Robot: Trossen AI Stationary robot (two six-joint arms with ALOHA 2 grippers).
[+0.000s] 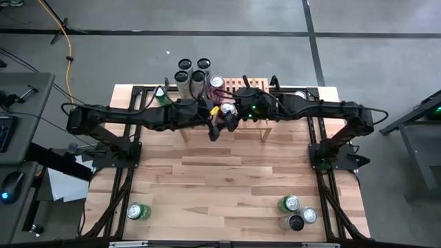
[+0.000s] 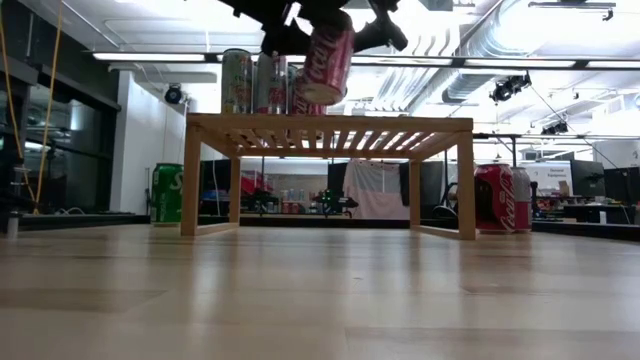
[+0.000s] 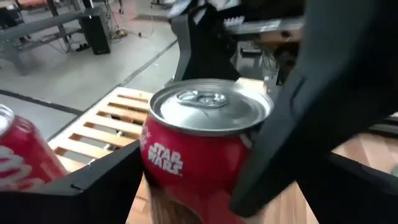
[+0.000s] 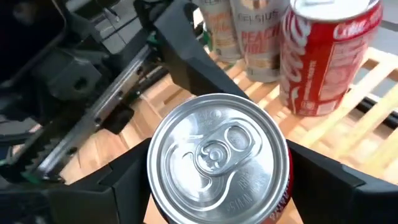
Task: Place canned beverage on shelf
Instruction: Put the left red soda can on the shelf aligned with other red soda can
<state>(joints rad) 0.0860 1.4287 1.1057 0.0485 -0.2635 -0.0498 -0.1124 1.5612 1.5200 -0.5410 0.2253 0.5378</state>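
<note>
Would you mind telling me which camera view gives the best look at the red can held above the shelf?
The right wrist view: the red can fills the frame, lid up, between the right gripper's dark fingers. The left wrist view shows its side lettering, partly blocked. The low view shows it tilted above the shelf. The high view mostly hides it under the arms.

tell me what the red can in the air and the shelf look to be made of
Red can: likely aluminium, with a bare brushed silver lid, pull tab and glossy printed side. Shelf: light wood, apparently unpainted, with visible grain and open slats.
</note>
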